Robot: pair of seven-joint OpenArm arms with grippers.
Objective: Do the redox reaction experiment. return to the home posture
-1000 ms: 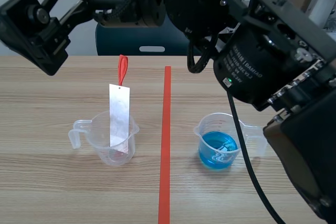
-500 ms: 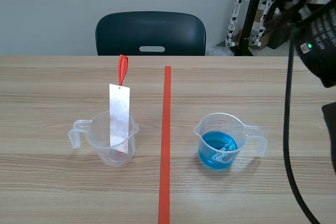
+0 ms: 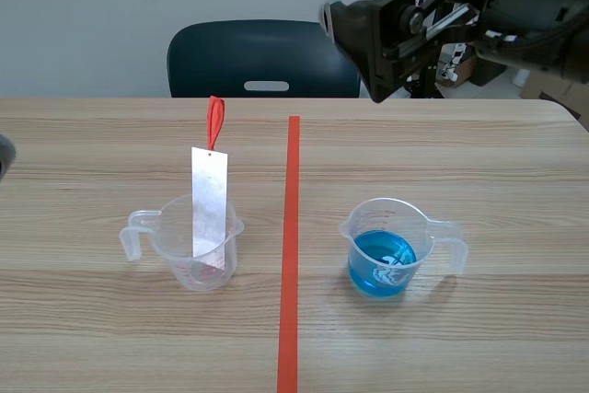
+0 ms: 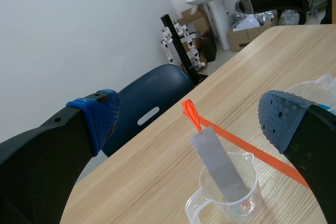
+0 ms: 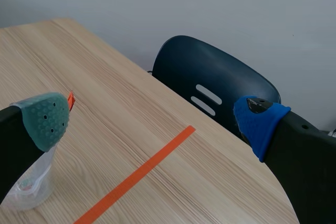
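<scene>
A clear measuring cup [image 3: 195, 250] stands left of the tape line with a grey metal strip [image 3: 209, 209] leaning in it, a red loop at the strip's top. A second cup [image 3: 382, 255] right of the line holds blue liquid. My right arm [image 3: 433, 16] hangs high at the back right, far from both cups. In the left wrist view my left gripper [image 4: 191, 124] is open, high above the strip cup [image 4: 226, 195]. My right gripper [image 5: 152, 119] is open too, with the strip cup [image 5: 31, 182] far below its green pad.
A dark blue chair [image 3: 264, 60] stands behind the table's far edge. An orange-red tape line [image 3: 291, 246] runs down the table's middle. Only a sliver of the left arm [image 3: 4, 156] shows at the scene's left border.
The right arm has swung out from in front of the scene camera, to the upper right; the left arm has just come into view at the left border. The cups and strip stayed put.
</scene>
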